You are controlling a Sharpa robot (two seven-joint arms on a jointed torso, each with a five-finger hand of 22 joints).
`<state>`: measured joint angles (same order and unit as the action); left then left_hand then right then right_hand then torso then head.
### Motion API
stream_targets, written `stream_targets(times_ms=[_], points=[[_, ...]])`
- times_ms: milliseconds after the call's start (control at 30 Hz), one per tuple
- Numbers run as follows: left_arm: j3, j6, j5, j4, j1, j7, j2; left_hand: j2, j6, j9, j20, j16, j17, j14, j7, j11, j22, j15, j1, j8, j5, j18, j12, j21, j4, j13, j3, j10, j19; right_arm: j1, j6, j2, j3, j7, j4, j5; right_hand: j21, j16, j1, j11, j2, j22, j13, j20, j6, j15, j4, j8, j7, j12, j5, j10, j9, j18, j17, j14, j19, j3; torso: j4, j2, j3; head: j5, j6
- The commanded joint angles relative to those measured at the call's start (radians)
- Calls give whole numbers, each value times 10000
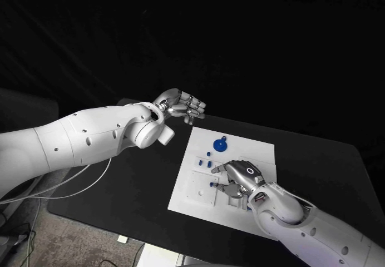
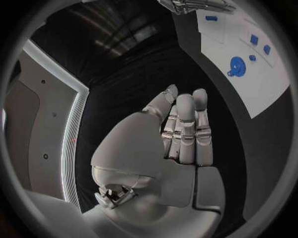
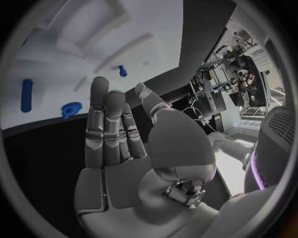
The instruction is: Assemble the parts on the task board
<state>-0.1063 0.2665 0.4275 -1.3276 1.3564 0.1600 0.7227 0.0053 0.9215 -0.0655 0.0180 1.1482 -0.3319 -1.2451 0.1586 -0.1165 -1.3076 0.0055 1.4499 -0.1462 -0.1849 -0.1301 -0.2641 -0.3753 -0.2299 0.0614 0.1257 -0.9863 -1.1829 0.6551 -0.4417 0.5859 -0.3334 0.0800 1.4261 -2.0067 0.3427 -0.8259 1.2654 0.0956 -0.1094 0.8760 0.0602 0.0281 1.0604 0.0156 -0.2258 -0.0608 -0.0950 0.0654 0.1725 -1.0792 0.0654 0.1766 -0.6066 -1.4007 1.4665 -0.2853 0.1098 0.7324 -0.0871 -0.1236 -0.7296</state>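
The right robot hand [image 1: 239,177] sits over the middle of the task board [image 1: 241,146] in the head view, so whatever is under its palm and fingers is covered. The small blue parts [image 1: 205,163] beside it are short pegs and small blocks. The fingertips don't touch a part. Can't tell if they actually touch the board. In the left wrist view the board [image 2: 260,84] runs off the circle's rim, and the other hand's fingers [image 2: 197,5] are cut off at the edge too.
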Motion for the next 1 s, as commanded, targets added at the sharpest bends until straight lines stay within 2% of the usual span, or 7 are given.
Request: stream_targets(times_ms=[33, 100, 333, 533, 600, 800, 1000], points=[[8, -88, 34, -18, 19, 72, 23, 50, -62, 9, -12, -53, -10, 7, 18, 7, -202, 31, 38, -47, -44, -68, 8, 6, 31, 3, 34, 42, -23, 73, 350, 220, -82, 87, 341, 343, 121, -72, -109, -45, 65, 38, -12, 74, 33, 20, -79, -11, -58, 12, 168, -238, -15, 76, -56, -81, 400, -206, -41, -4, 19, 156, 44], [8, -43, 33, -23, 17, 140, 41, 57, -43, 9, -9, -54, -10, 6, 10, 20, -204, 24, 40, -58, -55, -70, -15, -2, 27, 4, 40, -5, -23, 179, 744, 453, -150, 217, 594, 391, 244, -100, -311, -66, 46, 75, -12, 126, 138, 56, -220, -20, -142, -6, 572, -423, -11, -8, -99, -104, 389, -496, -45, -10, 12, 293, 68], [7, 68, -43, 0, 13, 328, 64, 72, -20, 10, 11, -59, -6, -16, -2, 54, -211, -1, 42, -61, -139, -65, -51, -30, -2, 2, 75, -123, -21, 563, 1881, 1180, -357, 658, 1146, 459, 408, -116, -378, -113, -59, 106, -10, 168, 86, 81, -360, -15, -57, -9, 405, -507, -12, -139, -162, -169, 378, -564, -162, -21, 58, 669, 170], [6, 38, -73, 47, 7, 366, 48, 72, -20, 10, 11, -59, -6, -16, -2, 54, -211, -1, 42, -61, -139, -65, -51, -30, -2, 2, 75, -123, -21, 784, 2504, 1485, -445, 1159, 1053, -206, 401, -74, -101, -29, -233, 71, -5, 133, -181, 24, -222, -14, 197, -6, 62, -132, -17, -155, -181, -136, 341, -188, -215, -19, 67, 845, 225], [5, 15, -85, 79, 2, 370, 28, 80, -18, 11, 25, -72, -3, -26, 0, 56, -207, -6, 1, -45, -145, -48, -17, -64, -29, 1, 104, -144, -3, 819, 2733, 1474, -457, 1372, 907, -584, 338, -39, 117, 29, -410, 23, -4, 87, -348, -19, -28, -20, 366, 10, -233, 119, -18, -115, -162, -94, 335, -138, -194, -14, 66, 897, 237], [3, -58, -104, 141, -7, 356, -11, 89, -22, 10, 23, -75, -3, -22, 0, 55, -204, -4, -6, -41, -149, -48, -7, -68, -36, 2, 113, -142, 5, 849, 2884, 1302, -468, 1680, 533, -1067, 255, -52, 478, 125, -842, -108, -8, -14, -603, -113, 803, -18, 442, 16, -381, 494, -19, 19, -104, -87, 376, -24, -169, -17, 50, 1001, 241], [2, -110, -113, 191, -16, 347, -47, 89, -22, 10, 23, -75, -3, -22, 0, 55, -204, -4, -6, -41, -149, -48, -7, -68, -36, 2, 113, -142, 5, 855, 2972, 1109, -471, 1830, 168, -1294, 298, -73, 560, 126, -955, -186, -12, -16, -695, -94, 1008, -17, 486, 19, -424, 507, -18, 12, -93, -85, 385, 61, -153, -21, 33, 1027, 213]])
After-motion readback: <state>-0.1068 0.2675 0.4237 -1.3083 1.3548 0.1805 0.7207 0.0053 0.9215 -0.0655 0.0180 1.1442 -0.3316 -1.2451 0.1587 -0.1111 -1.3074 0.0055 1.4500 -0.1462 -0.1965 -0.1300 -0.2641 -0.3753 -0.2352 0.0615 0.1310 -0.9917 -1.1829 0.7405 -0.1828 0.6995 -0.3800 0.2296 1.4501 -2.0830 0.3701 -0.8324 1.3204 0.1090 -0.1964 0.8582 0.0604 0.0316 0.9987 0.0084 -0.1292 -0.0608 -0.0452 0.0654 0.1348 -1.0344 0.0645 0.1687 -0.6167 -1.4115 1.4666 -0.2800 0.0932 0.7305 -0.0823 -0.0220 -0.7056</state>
